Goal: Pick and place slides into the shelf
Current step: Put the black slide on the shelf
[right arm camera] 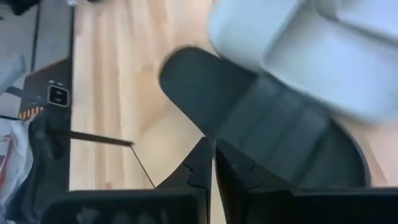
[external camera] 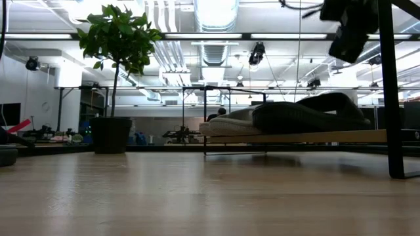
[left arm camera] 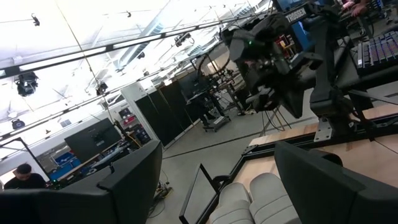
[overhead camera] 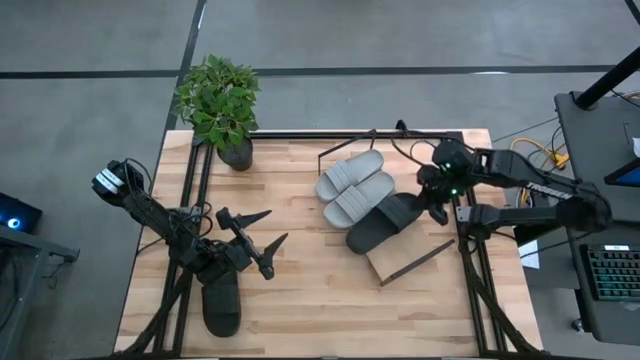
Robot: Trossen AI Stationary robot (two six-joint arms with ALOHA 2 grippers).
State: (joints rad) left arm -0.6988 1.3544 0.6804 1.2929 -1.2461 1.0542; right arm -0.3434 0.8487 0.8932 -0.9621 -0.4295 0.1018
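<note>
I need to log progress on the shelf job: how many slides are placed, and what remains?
Three slides lie on the shelf: the grey pair and one black slide. The right gripper, shut and empty, hovers beside it. Left: the second black slide on the table by the open left gripper.

"TROSSEN" on right arm (left arm camera: 297, 14)

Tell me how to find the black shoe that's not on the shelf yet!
Find the potted plant at one table corner, then go to the opposite end of that side. The lone black slide lies there under the left gripper, far from the three on the shelf.
</note>
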